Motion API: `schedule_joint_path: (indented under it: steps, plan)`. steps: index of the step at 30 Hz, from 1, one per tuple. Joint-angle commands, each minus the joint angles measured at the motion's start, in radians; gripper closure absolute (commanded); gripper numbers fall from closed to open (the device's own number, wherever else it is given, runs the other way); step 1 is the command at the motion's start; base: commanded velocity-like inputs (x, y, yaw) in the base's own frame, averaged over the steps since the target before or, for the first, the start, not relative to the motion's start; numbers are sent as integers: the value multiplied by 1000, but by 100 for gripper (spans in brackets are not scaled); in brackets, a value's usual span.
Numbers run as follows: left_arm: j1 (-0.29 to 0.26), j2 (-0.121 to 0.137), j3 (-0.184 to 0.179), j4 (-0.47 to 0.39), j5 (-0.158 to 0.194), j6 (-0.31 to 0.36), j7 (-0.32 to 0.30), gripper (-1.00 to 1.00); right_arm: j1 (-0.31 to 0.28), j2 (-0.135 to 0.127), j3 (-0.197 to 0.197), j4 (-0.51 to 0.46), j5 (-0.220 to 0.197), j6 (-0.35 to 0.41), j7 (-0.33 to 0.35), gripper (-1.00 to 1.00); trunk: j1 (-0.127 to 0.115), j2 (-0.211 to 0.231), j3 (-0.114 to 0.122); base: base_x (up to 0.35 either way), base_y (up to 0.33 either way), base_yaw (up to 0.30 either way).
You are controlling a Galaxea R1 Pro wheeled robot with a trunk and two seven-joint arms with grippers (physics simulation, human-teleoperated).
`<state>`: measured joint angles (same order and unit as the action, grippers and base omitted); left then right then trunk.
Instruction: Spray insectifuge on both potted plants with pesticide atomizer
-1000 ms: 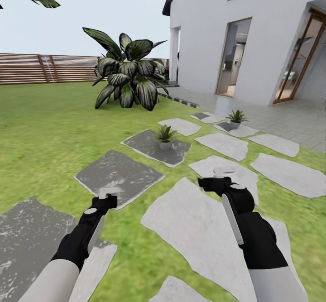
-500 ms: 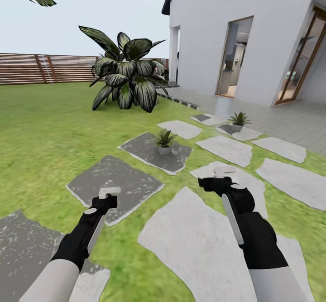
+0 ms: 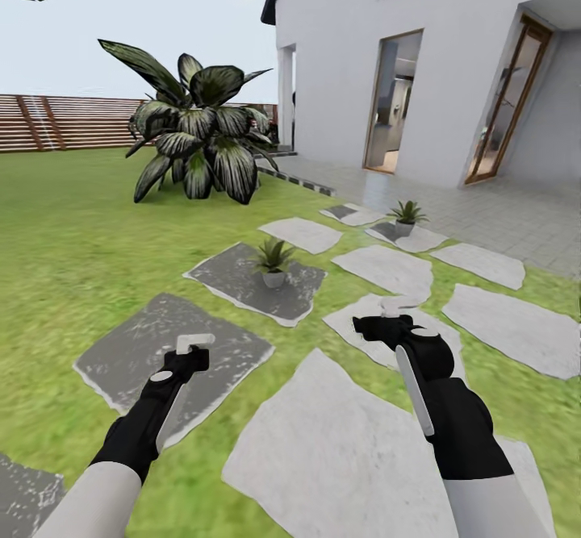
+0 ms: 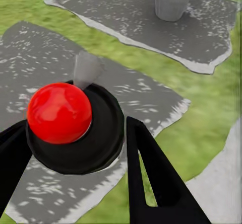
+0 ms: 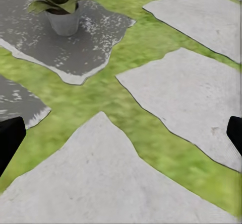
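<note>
Potted plant (image 5: 59, 5) on a dark slab (image 5: 60, 43), grass (image 5: 126, 58) around.

Matt, rough stone in the pale slabs (image 3: 367, 461); darker slabs (image 3: 173, 352) mottled grey with whitish flecks, a damp-looking sheen. Soft, blurred grass on the lawn (image 3: 73, 256). Brown slatted wood along the fence (image 3: 64, 123). Smooth grey pots (image 4: 171, 5) under stiff, pointed leaves (image 3: 273, 256). Glossy, striped dark leaves on the big plant (image 3: 198, 135). Matt black plastic on the fingers (image 4: 156, 178), around a shiny red ball (image 4: 59, 112) in a black ring. Smooth white plaster on the house wall (image 3: 339, 62); wood-framed glass doors (image 3: 504, 102).
</note>
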<state>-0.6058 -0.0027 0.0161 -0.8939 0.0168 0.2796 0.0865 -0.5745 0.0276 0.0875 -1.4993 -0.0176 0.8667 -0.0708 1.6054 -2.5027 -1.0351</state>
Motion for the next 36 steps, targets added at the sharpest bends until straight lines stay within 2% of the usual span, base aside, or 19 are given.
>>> schedule_joint_path:
  steps: [1,15,24,36]
  plan:
    - [0,0,1,-2,2,6,2,100,-1,0,1,-1,-2,5,-7,-100,0,0,-1,347,0,-96]
    - [0,0,0,-3,2,6,3,100,-1,0,2,0,-2,5,-7,-100,0,0,-1,341,0,-12]
    - [0,0,1,-3,1,7,4,100,-1,0,2,0,-2,5,-7,-100,0,0,-1,41,0,0]
    - [0,0,1,-3,7,7,3,100,-1,0,3,0,-2,5,-6,-100,-5,2,45,0,0,0]
